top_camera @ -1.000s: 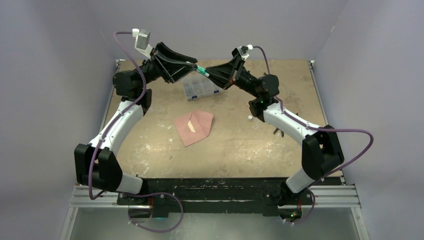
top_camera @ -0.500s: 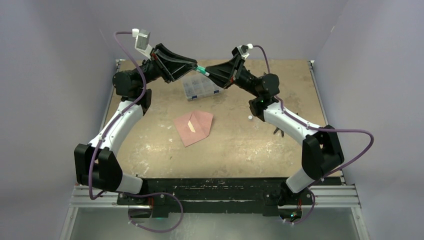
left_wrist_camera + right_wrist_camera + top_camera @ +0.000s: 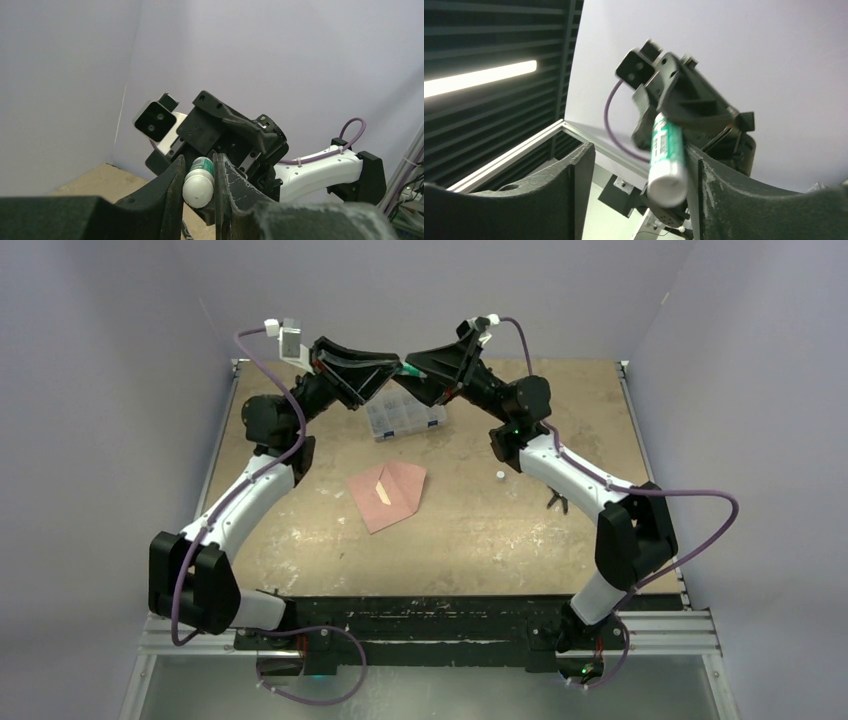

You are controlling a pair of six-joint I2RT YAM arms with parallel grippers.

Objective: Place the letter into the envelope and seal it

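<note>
The salmon-pink envelope (image 3: 392,496) lies flat in the middle of the table. A narrow pale peach strip (image 3: 384,492) shows on it, and the rest of the letter is hidden. Both grippers are raised high at the back and meet tip to tip over a green-and-white glue stick (image 3: 408,370). My left gripper (image 3: 392,367) is shut on the stick's white end (image 3: 198,184). My right gripper (image 3: 639,170) is open, and the stick (image 3: 666,160) lies against its right finger.
A clear compartment box (image 3: 405,418) stands on the table below the grippers. A small white object (image 3: 499,475) and a dark object (image 3: 556,502) lie right of the envelope. Purple walls close the back and both sides.
Both grippers are still raised with the glue stick between them. The envelope has not moved.
</note>
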